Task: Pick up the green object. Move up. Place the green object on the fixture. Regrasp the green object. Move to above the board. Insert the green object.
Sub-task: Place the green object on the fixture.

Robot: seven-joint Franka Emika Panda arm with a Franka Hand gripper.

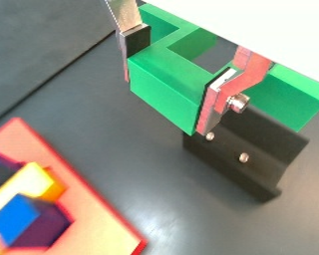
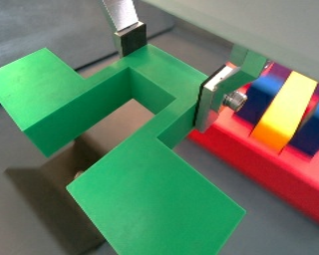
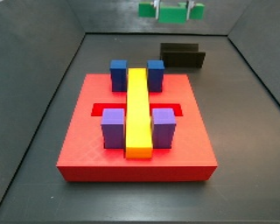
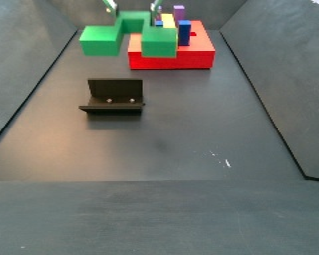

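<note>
Above the fixture point(image 4: 113, 97), the gripper point(image 2: 169, 68) is clamped on the green object point(image 2: 109, 139) at its bridge; it looks light, rigid, smooth-sided.

Dark floor point(image 4: 162, 149) w/ grey enclosure walls point(image 4: 275, 60).

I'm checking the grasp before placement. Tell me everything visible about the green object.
The green object is a bright green, plastic-looking U-shaped block with a square notch between two legs. The end effector holds it in the air, one finger on each outer side of its bridge. It hangs above the fixture, apart from the board.
</note>
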